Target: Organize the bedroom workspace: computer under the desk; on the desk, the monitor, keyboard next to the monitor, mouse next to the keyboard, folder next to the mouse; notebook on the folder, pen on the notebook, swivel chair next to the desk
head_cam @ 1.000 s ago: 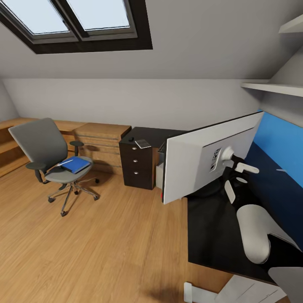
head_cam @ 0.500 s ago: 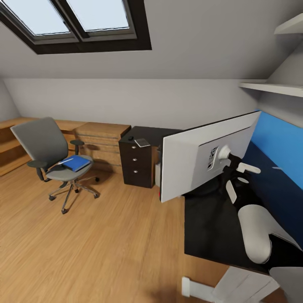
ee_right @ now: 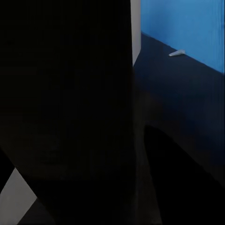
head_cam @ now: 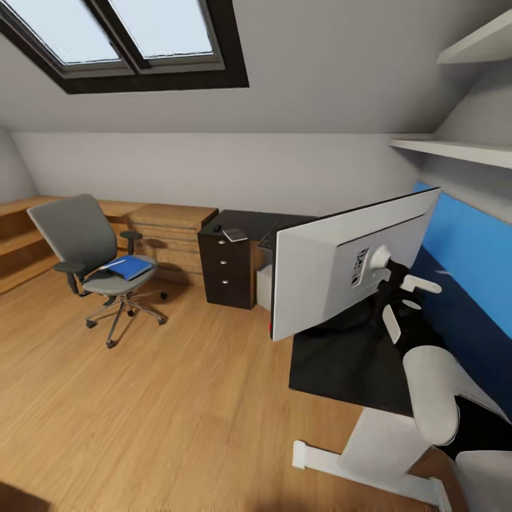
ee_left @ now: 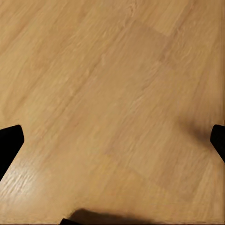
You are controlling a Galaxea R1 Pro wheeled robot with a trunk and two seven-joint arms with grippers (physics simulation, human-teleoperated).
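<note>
Since a second ago the view had drawn back a little. Right pincer [head_cam: 387, 262] gripped the monitor [head_cam: 334, 274] above the tabletop [head_cam: 341, 373]; left pincer's black fingertips [ee_left: 9, 145] stood apart over floor. Far left of the monitor, the folder [head_cam: 130, 268] lay on the swivel chair [head_cam: 89, 249].

A dark-framed skylight window [head_cam: 114, 39] at eleven o'clock lights the pale sloped ceiling above a warm honey-toned plank wood floor [head_cam: 163, 405].
</note>
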